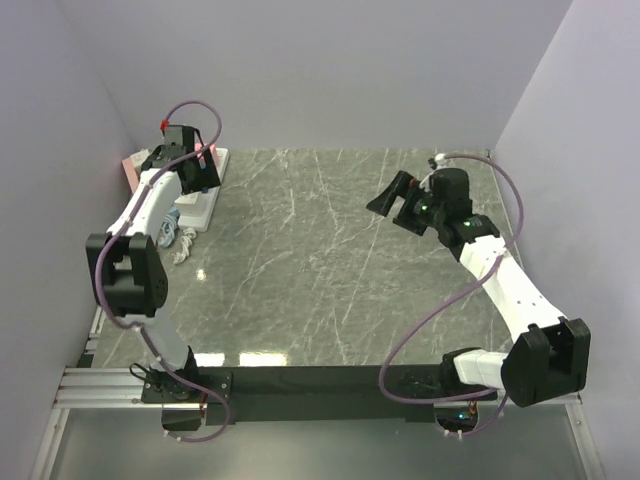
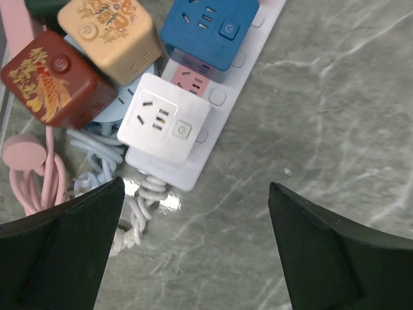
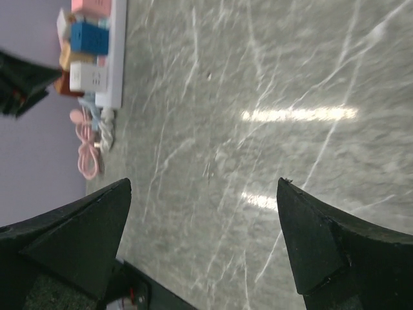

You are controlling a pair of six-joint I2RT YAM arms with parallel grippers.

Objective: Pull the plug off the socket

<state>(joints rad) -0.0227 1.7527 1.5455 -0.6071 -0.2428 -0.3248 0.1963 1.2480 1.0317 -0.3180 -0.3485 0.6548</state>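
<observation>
The long white power strip (image 2: pixel 222 97) lies at the far left of the table, also seen in the top view (image 1: pixel 205 205) and the right wrist view (image 3: pixel 118 58). Cube plugs sit in it: a white one (image 2: pixel 166 118) nearest its end, then a blue one (image 2: pixel 208 29). A tan cube (image 2: pixel 110 32) and a dark red cube (image 2: pixel 55 81) sit just left of them; I cannot tell what they are plugged into. My left gripper (image 2: pixel 195 187) is open and empty, hovering over the strip's near end (image 1: pixel 197 168). My right gripper (image 1: pixel 395 205) is open and empty above mid-table, far from the strip (image 3: pixel 203 184).
A coiled white cord (image 2: pixel 139 200) lies at the strip's end, with a pink cable (image 2: pixel 32 174) and a pale blue cable (image 2: pixel 97 142) beside it. The left wall stands close behind the strip. The grey marble table (image 1: pixel 320 260) spreads between the arms.
</observation>
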